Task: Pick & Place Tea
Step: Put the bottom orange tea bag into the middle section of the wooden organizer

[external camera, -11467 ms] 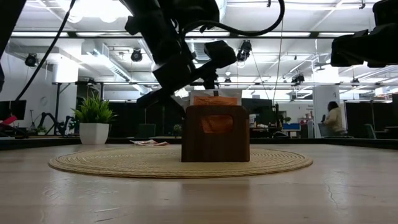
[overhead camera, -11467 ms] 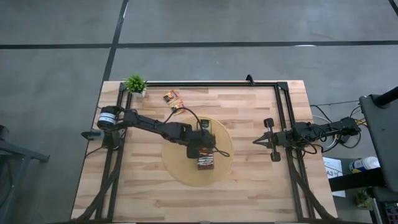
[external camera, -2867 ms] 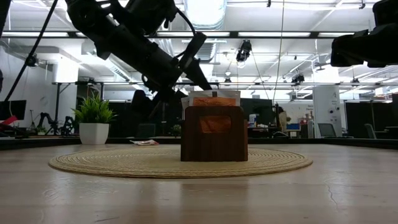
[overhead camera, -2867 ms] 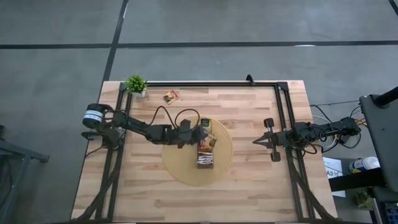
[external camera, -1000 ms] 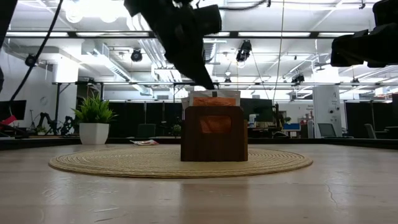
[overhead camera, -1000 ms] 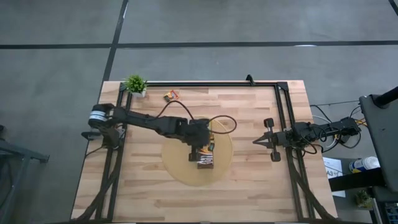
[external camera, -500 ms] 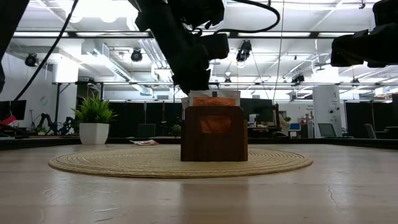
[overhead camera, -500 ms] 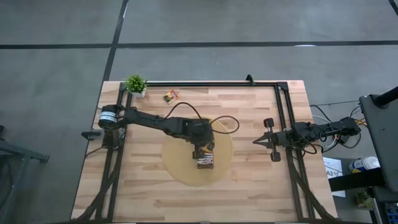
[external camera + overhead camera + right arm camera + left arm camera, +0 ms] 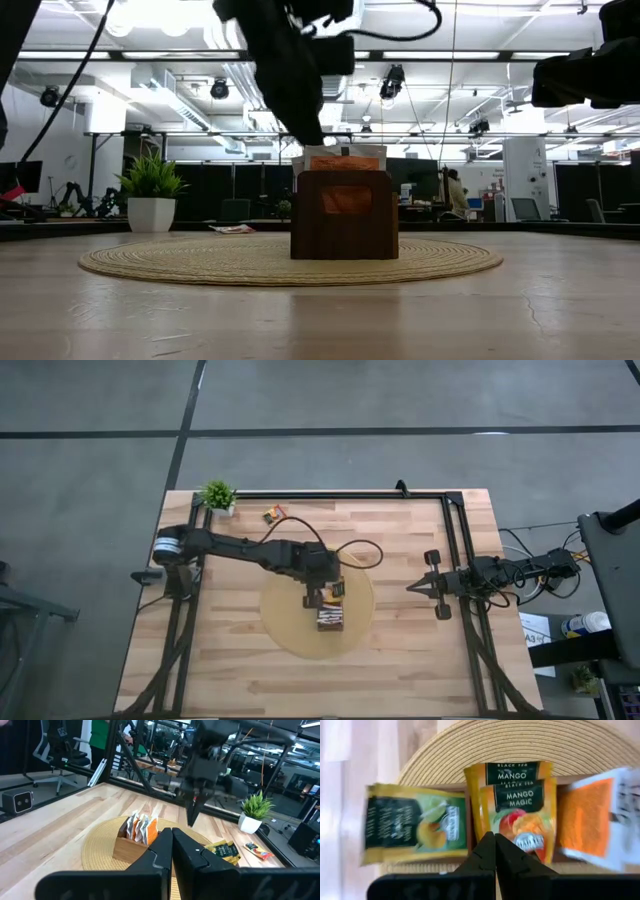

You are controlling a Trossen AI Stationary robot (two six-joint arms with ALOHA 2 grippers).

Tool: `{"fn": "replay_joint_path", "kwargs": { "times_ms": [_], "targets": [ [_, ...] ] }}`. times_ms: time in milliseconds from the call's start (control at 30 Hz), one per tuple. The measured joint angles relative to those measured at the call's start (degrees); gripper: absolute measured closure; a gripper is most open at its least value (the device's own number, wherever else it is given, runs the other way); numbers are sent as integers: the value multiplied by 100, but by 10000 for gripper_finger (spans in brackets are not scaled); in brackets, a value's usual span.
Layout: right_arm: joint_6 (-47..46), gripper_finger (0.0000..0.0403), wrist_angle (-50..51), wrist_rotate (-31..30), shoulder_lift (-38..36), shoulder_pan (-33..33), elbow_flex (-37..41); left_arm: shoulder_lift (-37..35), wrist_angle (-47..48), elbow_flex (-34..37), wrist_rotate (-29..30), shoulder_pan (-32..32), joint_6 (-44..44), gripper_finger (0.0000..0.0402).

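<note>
Tea sachets (image 9: 519, 817) fill the brown box (image 9: 329, 618) on the round mat (image 9: 288, 630); only the left wrist view shows their mango labels. Green-yellow sachets lean out over one end of the box. Left gripper (image 9: 322, 597), closed and empty, hovers over the box; right gripper (image 9: 411, 587), closed and empty, waits well apart.

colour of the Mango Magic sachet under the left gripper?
Orange-yellow, with a dark label band: the Mango Magic sachet. Left wrist view shows it best.
</note>
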State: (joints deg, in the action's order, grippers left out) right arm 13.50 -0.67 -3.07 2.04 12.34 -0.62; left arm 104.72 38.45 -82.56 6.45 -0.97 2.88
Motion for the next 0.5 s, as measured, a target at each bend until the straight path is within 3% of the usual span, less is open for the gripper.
{"fn": "replay_joint_path", "kwargs": {
  "times_ms": [133, 233, 500],
  "targets": [
    [0, 394, 0, -1, 6, 0, 1, -27, 791, -490, -14, 0, 11, 401],
    [0, 394, 0, 0, -2, 1, 1, -19, 804, -603, -94, -1, 10, 401],
    [0, 394, -2, 0, -2, 0, 0, -4, 394, -107, -336, 35, 13, 401]
  ]
}}
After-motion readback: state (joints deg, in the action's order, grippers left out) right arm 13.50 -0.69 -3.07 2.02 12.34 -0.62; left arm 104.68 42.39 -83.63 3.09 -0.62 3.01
